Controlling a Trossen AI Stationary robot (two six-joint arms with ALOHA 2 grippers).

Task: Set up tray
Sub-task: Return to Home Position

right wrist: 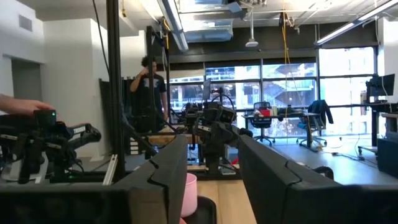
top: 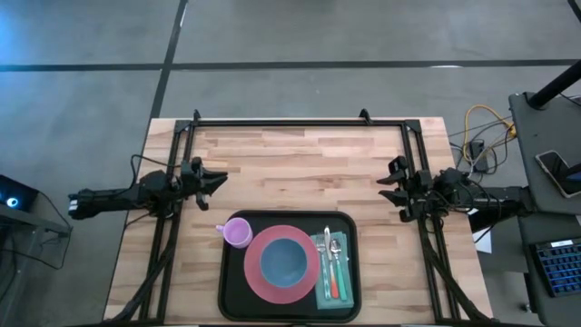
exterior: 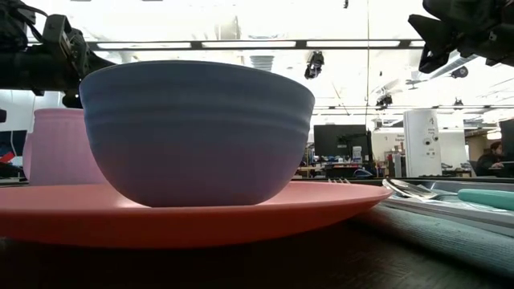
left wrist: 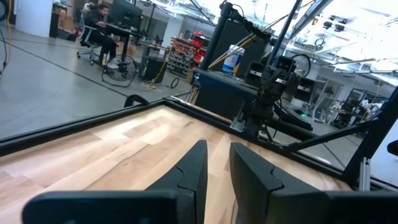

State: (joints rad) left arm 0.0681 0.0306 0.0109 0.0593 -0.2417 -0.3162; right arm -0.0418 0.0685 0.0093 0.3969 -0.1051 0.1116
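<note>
The black tray (top: 228, 292) lies at the table's near edge, between the arms. On it a pink plate (top: 257, 275) bears a blue bowl (top: 289, 261), which fills the low view (exterior: 197, 128). A pale purple cup (top: 238, 233) stands on the tray's far left corner. A teal napkin (top: 349, 277) along the tray's right side carries a fork, a spoon and an orange-handled knife (top: 333, 272). My left gripper (top: 218, 179) hovers level at the table's left, open by a narrow gap (left wrist: 217, 168). My right gripper (top: 386, 182) hovers at the right, partly open. Neither has anything between its fingers.
A black frame (top: 290, 122) runs along the table's far edge and down both sides. Bare wood (top: 300, 163) lies between the two grippers, beyond the tray. Past the table, a person's hand (right wrist: 18, 104) shows beside equipment and another person (right wrist: 148, 81) stands far off.
</note>
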